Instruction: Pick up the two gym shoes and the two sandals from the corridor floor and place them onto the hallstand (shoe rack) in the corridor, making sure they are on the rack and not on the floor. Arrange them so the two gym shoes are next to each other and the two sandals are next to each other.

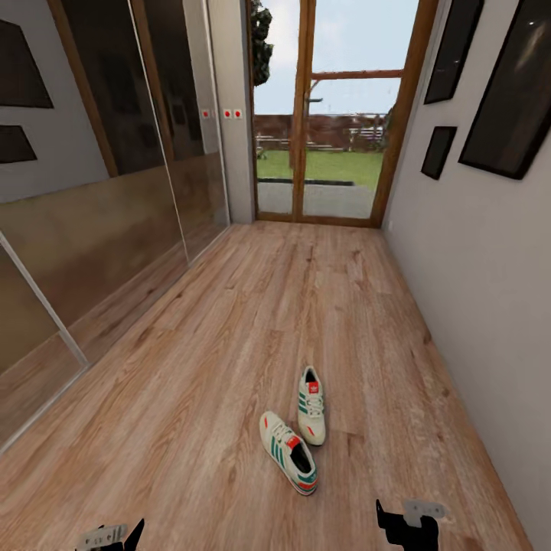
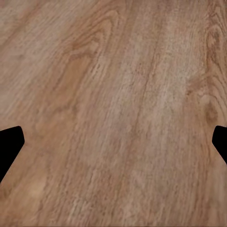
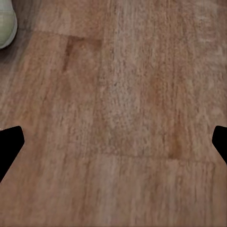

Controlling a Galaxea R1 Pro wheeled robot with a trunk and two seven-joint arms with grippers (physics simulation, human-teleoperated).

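Two gym shoes on the corridor floor (image 1: 191, 367), near-centre of the head view, slightly right of middle. Far gym shoe (image 1: 311, 405) points roughly toward the robot, toe near, red tongue label at its far end. Near gym shoe (image 1: 288, 451) lies angled, heel toward near-right, toe toward far-left. The two are just beside each other, far one's toe close to the near one's opening — can't tell if they touch. Both upright on their soles, green side stripes visible.

Left pincer (image 1: 115, 534) sits at the near-left edge of the head view, right pincer (image 1: 405, 524) at the near-right edge. Both hang over bare planks, well apart from each other, neither touching a shoe. Right pincer is the nearer one to the shoes.

Left wrist view: fingertips (image 2: 10, 142) spread at the two frame edges, wide gap, nothing between them but wood grain — left pincer is open and empty. Right wrist view: same spread, fingertips (image 3: 10, 142) at the edges, open and empty; a pale shoe toe (image 3: 6, 26) shows at the corner, off the floor line between the fingers.

Surroundings: mirrored sliding doors (image 1: 92, 191) along the left wall, glazed door (image 1: 329, 115) with wood frame at the far end, dark picture frames (image 1: 505, 84) on the right wall.
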